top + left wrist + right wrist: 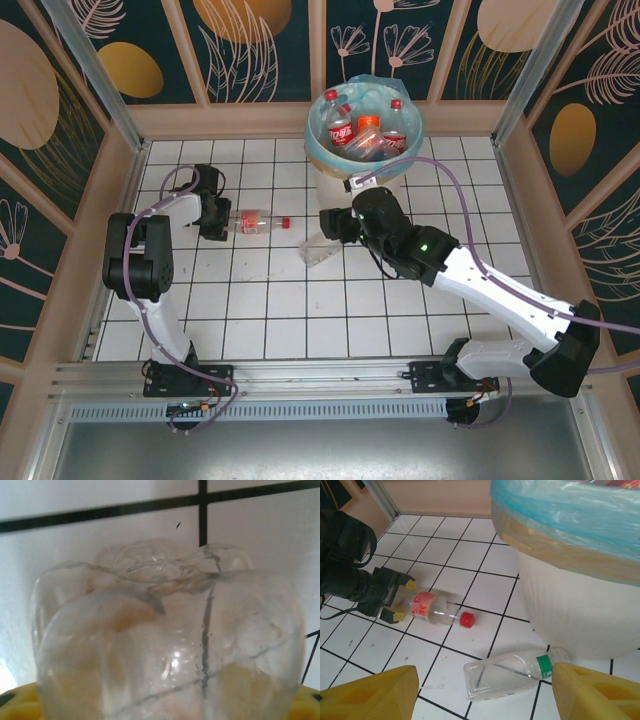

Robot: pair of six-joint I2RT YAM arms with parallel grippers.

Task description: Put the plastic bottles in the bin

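A clear bottle with a red label and red cap (258,222) (436,611) lies on the tiled floor. Its base (170,645) sits between the fingers of my left gripper (216,220) (165,707) (403,600), which stand open on either side of it. A clear uncapped bottle with a green label (321,252) (510,672) lies against the foot of the bin (318,150) (580,610). My right gripper (329,227) (484,675) hovers open above that bottle. The bin, lined with a blue-green bag, holds several bottles (365,135) with red caps and labels.
Wooden rails (130,160) and patterned panels wall in the white tiled floor (270,310) on three sides. The right arm (480,275) stretches diagonally from the near right corner. The left arm (140,255) stands along the left side.
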